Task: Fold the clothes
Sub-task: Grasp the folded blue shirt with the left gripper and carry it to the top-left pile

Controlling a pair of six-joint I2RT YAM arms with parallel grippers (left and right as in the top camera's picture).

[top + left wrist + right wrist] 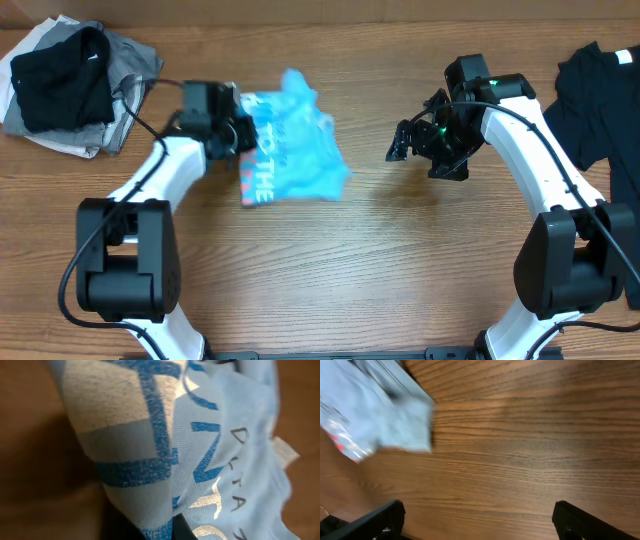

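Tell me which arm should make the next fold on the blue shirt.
Left. The left hand holds the blue shirt by its edge, with cloth filling its wrist view. The right hand is open over bare table, apart from the shirt.

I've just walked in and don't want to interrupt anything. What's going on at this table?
The robot is partway through folding laundry. Its left pincer appears shut on the edge of a light blue shirt, which is being moved at mid-table. The right pincer hangs open over bare wood, apart from the shirt. A pile of clothes sits at the far left, and a black garment lies at the right edge.
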